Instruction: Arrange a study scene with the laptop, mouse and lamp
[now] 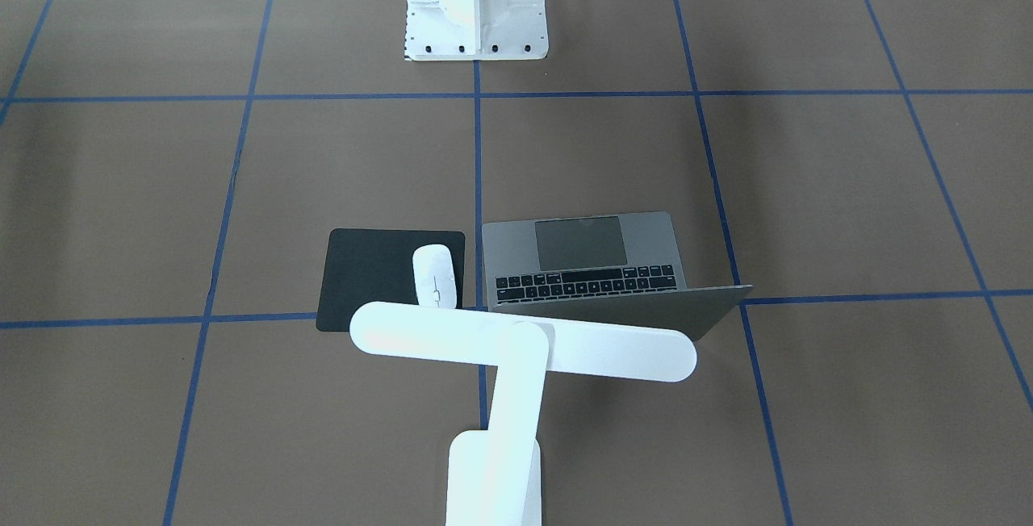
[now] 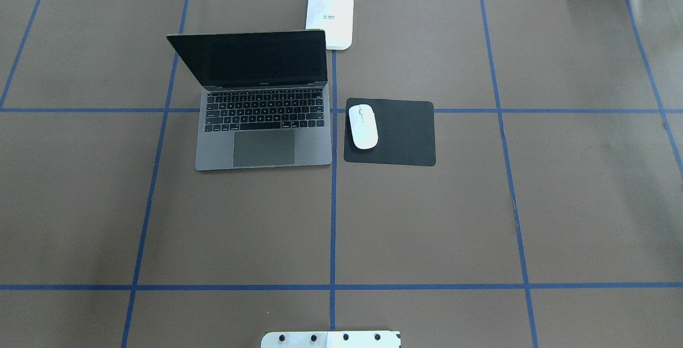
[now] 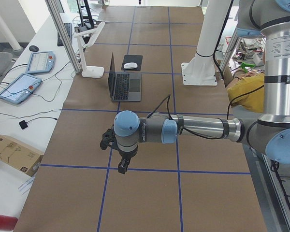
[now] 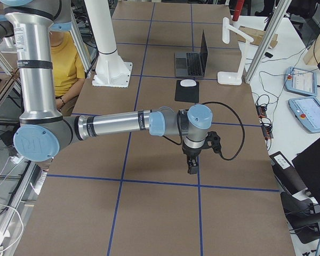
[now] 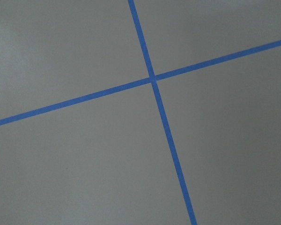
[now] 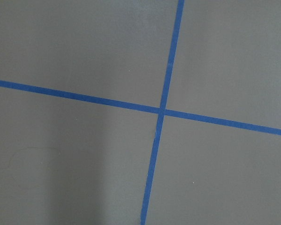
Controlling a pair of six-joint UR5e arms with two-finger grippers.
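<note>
Layout looks complete to me. The laptop [image 2: 264, 124] sits open left of the table's centre line, screen dark, keyboard facing the robot. The mouse [image 2: 363, 126] lies on the left part of the black pad [image 2: 405, 134], just right of the laptop and not touching it. The lamp [image 1: 516, 344] stands upright at the far table edge, its base just past the lid's right corner. From the front view its bar head reaches across above the lid and the pad's far edge. Both arms are well clear of the scene: the left gripper [image 3: 122, 167] hangs high over bare table [image 2: 480, 220] at the robot's left end, and the right gripper [image 4: 192, 166] does the same at the right end. Neither holds anything that I can see. Finger state: cannot tell for either, since they only show in the side views and both wrist cams show just paper and blue tape crossings. My read is that we're at the final step, with the arms parked or retreating. The next move needs no grasp. At most, check the mouse sits square on the pad and the lamp head covers the keyboard. Any re-approach should come in high, because the lamp head and open lid are easy to clip.
</note>
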